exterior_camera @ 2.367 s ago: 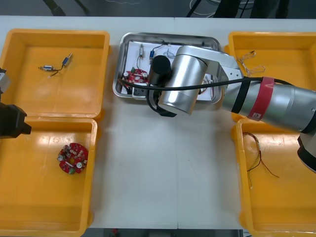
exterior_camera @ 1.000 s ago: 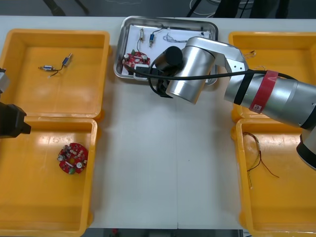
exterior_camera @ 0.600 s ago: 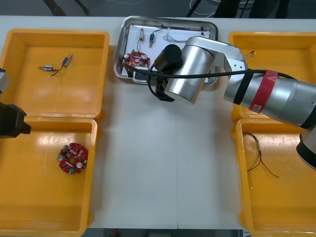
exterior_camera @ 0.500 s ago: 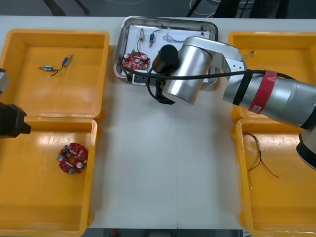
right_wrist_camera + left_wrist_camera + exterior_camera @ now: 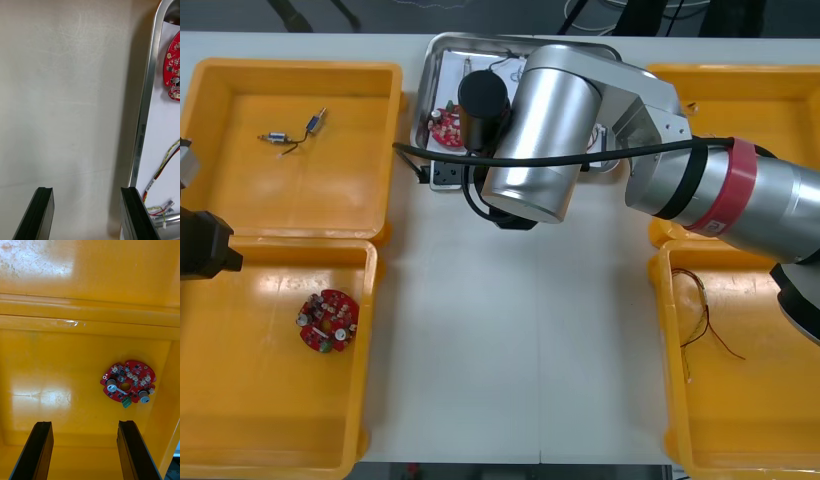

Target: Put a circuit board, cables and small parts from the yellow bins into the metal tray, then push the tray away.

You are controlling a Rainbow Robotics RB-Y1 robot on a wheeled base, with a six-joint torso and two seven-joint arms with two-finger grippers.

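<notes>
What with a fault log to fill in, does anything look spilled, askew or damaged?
Nothing stands out: circuit board and cables lie inside the metal tray, the open right gripper sits beside its rim, the open left gripper hangs over a yellow bin.

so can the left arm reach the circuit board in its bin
Likely yes: the left end effector is open above that yellow bin, and nothing lies between its fingers and the circuit board.

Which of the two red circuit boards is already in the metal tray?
The far board, on the tray's white inside near the right end effector; the other board lies in the near left yellow bin.
</notes>
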